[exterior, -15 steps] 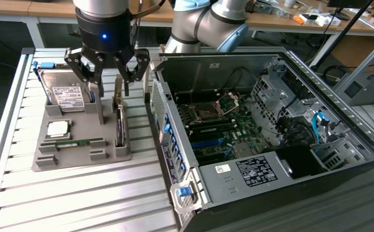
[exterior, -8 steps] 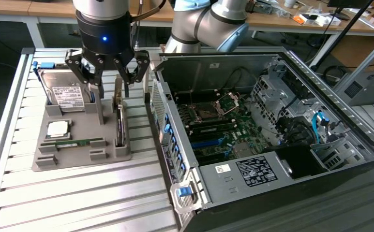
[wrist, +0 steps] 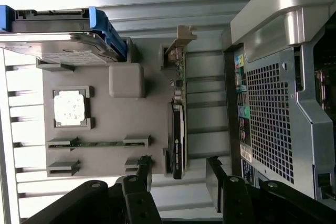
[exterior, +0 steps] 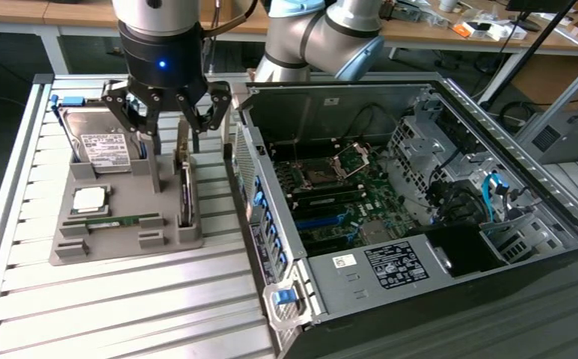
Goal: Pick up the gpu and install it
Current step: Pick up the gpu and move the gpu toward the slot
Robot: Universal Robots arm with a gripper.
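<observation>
Jaws spread wide above the gpu, seen edge-on, its faces hidden.

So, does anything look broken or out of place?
Nothing stands out. The gpu stands on edge in its slot in the gray holder, and the open computer case looks intact.

gpu: thin dark card, silver bracket end, upright on edge in grey holder slot.
</observation>
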